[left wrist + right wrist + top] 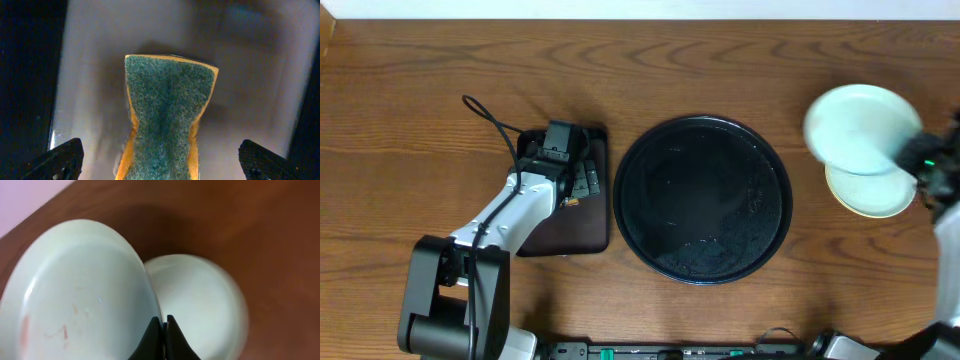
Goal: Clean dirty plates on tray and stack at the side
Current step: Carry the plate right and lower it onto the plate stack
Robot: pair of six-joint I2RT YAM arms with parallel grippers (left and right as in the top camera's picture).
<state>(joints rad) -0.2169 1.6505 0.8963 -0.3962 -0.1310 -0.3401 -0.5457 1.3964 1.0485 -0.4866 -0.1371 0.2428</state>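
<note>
The round black tray [701, 200] holds no plates and shows wet specks. My right gripper [924, 163] [164, 321] is shut on the rim of a mint-white plate [858, 124] [75, 285] with faint reddish streaks. It holds the plate tilted above another pale plate [872, 195] [200, 300] that lies on the table at the right. My left gripper [563, 160] [160, 145] is open over a green and yellow sponge [167, 115], which lies between its jaws without touching them. The third plate is not visible.
The sponge lies on a small rectangular dark tray [588, 232] [255, 90] left of the round tray. A black cable [490, 120] loops over the table behind the left arm. The table's far edge runs along the top.
</note>
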